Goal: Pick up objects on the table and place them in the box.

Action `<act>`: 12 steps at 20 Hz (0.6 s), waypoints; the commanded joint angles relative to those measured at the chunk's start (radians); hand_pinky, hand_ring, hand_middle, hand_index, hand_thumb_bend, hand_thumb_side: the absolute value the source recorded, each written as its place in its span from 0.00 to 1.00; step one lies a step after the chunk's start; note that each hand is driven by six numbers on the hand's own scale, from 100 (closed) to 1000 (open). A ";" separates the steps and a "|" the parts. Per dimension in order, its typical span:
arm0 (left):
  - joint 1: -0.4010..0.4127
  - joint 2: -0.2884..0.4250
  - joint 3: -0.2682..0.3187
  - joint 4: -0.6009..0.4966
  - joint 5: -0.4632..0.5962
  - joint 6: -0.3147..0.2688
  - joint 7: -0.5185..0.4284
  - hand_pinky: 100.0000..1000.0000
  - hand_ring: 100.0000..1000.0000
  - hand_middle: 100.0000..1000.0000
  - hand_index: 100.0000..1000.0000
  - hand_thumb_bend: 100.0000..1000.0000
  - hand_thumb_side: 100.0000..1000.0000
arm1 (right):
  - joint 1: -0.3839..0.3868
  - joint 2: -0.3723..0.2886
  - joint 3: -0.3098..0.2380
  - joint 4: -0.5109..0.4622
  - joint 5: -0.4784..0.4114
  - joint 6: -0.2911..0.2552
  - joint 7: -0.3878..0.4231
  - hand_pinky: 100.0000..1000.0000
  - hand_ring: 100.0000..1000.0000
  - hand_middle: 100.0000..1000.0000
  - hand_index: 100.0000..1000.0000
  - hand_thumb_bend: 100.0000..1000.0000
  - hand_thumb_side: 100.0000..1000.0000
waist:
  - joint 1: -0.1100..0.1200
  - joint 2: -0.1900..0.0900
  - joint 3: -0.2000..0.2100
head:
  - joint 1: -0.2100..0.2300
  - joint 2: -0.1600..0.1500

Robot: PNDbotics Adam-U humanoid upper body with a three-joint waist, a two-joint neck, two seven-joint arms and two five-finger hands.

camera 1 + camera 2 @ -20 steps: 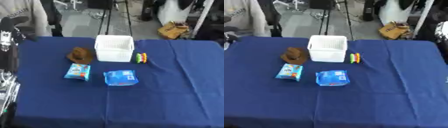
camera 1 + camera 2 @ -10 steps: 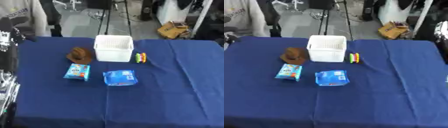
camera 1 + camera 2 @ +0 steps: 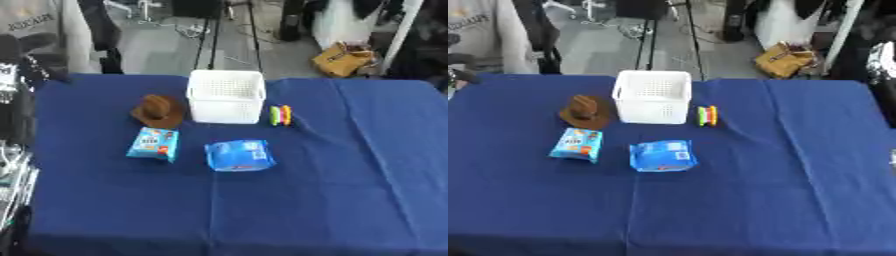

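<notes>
Your table (image 3: 350,200), draped in a dark blue cloth, carried five items. Item one: a white perforated box (image 3: 227,95), upright and open-topped, near the far edge, a little left of centre. Item two: a small brown hat-shaped object (image 3: 158,111), just beside the box on its left. Item three: a short bundle of coloured sticks (image 3: 280,115), green, yellow and red-orange, lying just beside the box on its right. Item four: a light blue snack packet (image 3: 154,143) with a picture on its face, lying flat nearer you than the hat. Item five: a larger blue packet (image 3: 239,154) with a white label, lying flat nearer you than the box and close beside the smaller packet, apart from it. All four loose items sat on the cloth outside the box; what lay inside the box could not be made out. Your left arm showed as a dark and silver structure (image 3: 13,165) along the left edge of the left eye view; you cannot tell from this how the left hand's fingers stood or whether it held anything. Your right hand showed at the far right edge of the right eye view, near the top.
</notes>
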 commanded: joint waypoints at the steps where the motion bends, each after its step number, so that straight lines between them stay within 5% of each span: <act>1: -0.012 0.010 0.003 -0.012 -0.005 0.002 -0.003 0.46 0.63 0.74 0.72 0.50 0.95 | -0.015 -0.021 -0.005 -0.011 -0.005 0.000 0.003 0.50 0.64 0.67 0.79 0.00 0.67 | 0.000 -0.004 0.001 | -0.003 0.007; 12: -0.016 0.015 0.003 -0.007 -0.036 0.023 -0.020 0.46 0.63 0.74 0.73 0.51 0.92 | -0.015 -0.022 -0.005 -0.011 -0.002 0.003 0.006 0.50 0.64 0.67 0.80 0.00 0.67 | 0.000 -0.003 0.001 | -0.002 0.007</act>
